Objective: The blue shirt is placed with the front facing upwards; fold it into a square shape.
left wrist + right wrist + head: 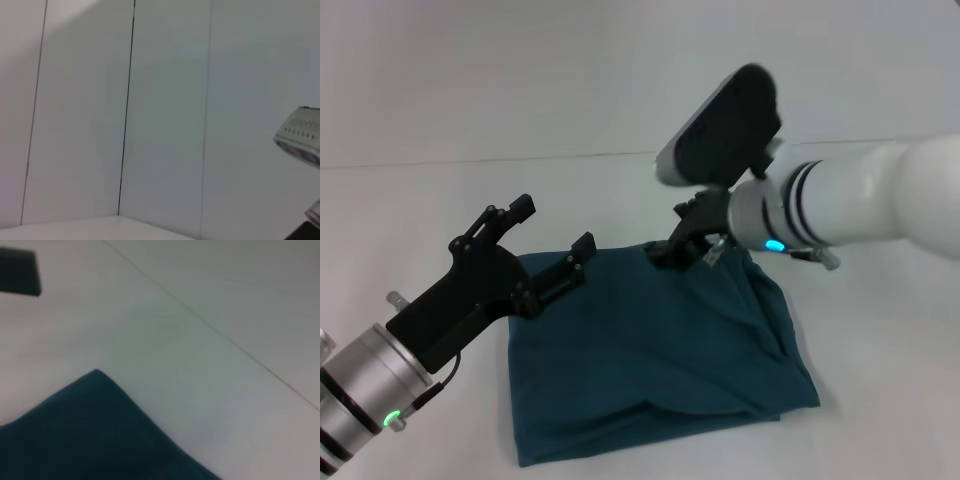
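The blue shirt lies folded into a rough square on the white table, with only plain teal cloth showing and no lettering visible. My left gripper is open and empty, raised just above the shirt's far left corner. My right gripper is at the shirt's far edge, right of its middle, raised above the cloth. In the right wrist view a corner of the shirt lies flat on the table. The left wrist view shows no shirt.
The shirt's right side has loose, rumpled folds. A seam line runs across the back, where the table meets the wall. The left wrist view shows wall panels and part of the right arm.
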You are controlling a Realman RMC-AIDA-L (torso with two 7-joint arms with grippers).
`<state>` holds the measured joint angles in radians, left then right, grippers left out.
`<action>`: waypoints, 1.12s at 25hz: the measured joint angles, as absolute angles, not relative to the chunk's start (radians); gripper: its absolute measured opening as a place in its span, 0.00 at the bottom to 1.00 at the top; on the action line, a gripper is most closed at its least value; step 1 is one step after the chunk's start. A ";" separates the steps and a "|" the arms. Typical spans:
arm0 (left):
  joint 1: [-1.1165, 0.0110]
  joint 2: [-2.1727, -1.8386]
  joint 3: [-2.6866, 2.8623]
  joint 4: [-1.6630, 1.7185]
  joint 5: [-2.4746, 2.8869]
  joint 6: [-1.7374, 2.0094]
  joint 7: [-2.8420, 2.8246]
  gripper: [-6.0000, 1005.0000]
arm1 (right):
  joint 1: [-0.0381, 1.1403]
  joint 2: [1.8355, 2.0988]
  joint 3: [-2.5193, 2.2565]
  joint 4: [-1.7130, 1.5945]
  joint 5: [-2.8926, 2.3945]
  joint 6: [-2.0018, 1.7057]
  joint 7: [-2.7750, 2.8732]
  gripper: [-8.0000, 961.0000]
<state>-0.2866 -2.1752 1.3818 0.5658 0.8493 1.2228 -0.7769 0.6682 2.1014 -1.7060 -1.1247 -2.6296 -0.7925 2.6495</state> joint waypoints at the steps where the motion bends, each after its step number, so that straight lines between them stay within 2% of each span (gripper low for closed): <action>1: -0.286 -2.175 1.382 0.566 0.849 1.223 -0.778 0.91 | 0.669 2.102 -1.728 -1.125 -2.651 -0.789 2.680 0.69; 21: -0.296 -2.175 1.377 0.551 0.840 1.224 -0.779 0.91 | 0.699 2.109 -1.828 -1.026 -2.708 -0.759 2.784 0.69; 28: -0.300 -2.175 1.375 0.551 0.839 1.224 -0.780 0.91 | 0.708 2.101 -1.821 -0.992 -2.739 -0.743 2.830 0.69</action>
<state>-0.2996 -2.1752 1.3754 0.5507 0.8390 1.2241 -0.7800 0.7084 2.1015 -1.8209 -0.9923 -2.7393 -0.7427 2.8302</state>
